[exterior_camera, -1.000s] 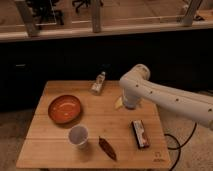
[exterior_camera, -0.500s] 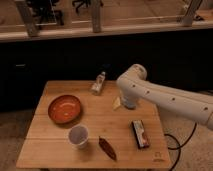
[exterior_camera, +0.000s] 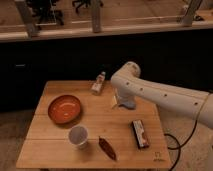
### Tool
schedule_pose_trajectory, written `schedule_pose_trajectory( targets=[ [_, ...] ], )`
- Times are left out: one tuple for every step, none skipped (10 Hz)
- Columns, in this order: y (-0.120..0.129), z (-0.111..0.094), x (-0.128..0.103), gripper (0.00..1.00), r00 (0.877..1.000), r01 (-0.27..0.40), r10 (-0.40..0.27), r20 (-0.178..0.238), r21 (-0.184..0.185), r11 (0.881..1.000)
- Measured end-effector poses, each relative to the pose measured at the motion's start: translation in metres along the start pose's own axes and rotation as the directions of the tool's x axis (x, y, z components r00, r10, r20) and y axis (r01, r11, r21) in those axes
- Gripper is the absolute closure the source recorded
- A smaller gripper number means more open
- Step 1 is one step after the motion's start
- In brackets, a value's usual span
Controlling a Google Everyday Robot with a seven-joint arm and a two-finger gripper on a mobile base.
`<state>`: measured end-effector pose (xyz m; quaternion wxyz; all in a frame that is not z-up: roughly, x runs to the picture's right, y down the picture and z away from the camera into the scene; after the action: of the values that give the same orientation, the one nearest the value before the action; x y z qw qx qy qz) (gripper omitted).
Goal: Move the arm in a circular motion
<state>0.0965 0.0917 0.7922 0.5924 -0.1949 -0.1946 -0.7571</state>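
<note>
A wooden table [exterior_camera: 50,145] stood in front of a dark low wall, and behind the wall there were office chairs [exterior_camera: 47,12] on a light floor. On the table lay an orange bowl [exterior_camera: 64,108] at the left. A white cup [exterior_camera: 78,135] stood near the front edge, just below the bowl. Beside the cup, to its right, lay a dark red oblong thing [exterior_camera: 107,148], and I could not tell what it was. A flat rectangular packet [exterior_camera: 140,133] lay further right, and a small bottle [exterior_camera: 98,83] lay tilted near the back edge. A dark cable [exterior_camera: 172,145] hung beside the right edge of the table.

The arm [exterior_camera: 160,95] came in from the right side and passed over the right back part of the table. It rose to a rounded joint, which was close to the bottle on its right. From this joint a short segment went down to the gripper [exterior_camera: 124,102]. The gripper was low over the table, between the bottle and the packet, but apart from both. Whether any object was directly under it, I could not see.

The gripper was mostly covered by the arm, and only a finger showed at the left. Whether the gripper was spread or pressed together, I could not tell. The arm was cut off at the right edge, so the base was not visible.
</note>
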Motion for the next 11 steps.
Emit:
schedule_pose_trajectory(
  targets=[
    [-0.010, 0.000, 0.006, 0.20, 1.000, 0.014, -0.014, -0.004, 0.002, 1.000],
    [-0.013, 0.001, 0.009, 0.20, 1.000, 0.018, -0.018, -0.004, -0.001, 1.000],
    [-0.013, 0.001, 0.011, 0.20, 1.000, 0.028, -0.028, -0.001, -0.007, 1.000],
    [-0.013, 0.002, 0.015, 0.20, 0.999, 0.041, -0.041, -0.001, -0.010, 0.999],
    [-0.016, 0.003, 0.018, 0.20, 0.999, 0.053, -0.053, -0.001, -0.011, 0.999],
    [-0.020, 0.004, 0.023, 0.20, 0.998, 0.062, -0.062, -0.004, -0.010, 0.998],
    [-0.020, 0.005, 0.026, 0.20, 0.998, 0.062, -0.062, -0.005, -0.012, 0.998],
    [-0.020, 0.006, 0.031, 0.20, 0.998, 0.064, -0.064, -0.008, -0.013, 0.998],
    [-0.024, 0.008, 0.036, 0.20, 0.998, 0.070, -0.070, -0.007, -0.014, 0.997],
    [-0.028, 0.008, 0.040, 0.20, 0.997, 0.075, -0.075, -0.010, -0.014, 0.997],
    [-0.028, 0.010, 0.040, 0.20, 0.997, 0.078, -0.078, -0.008, -0.016, 0.997]
  ],
)
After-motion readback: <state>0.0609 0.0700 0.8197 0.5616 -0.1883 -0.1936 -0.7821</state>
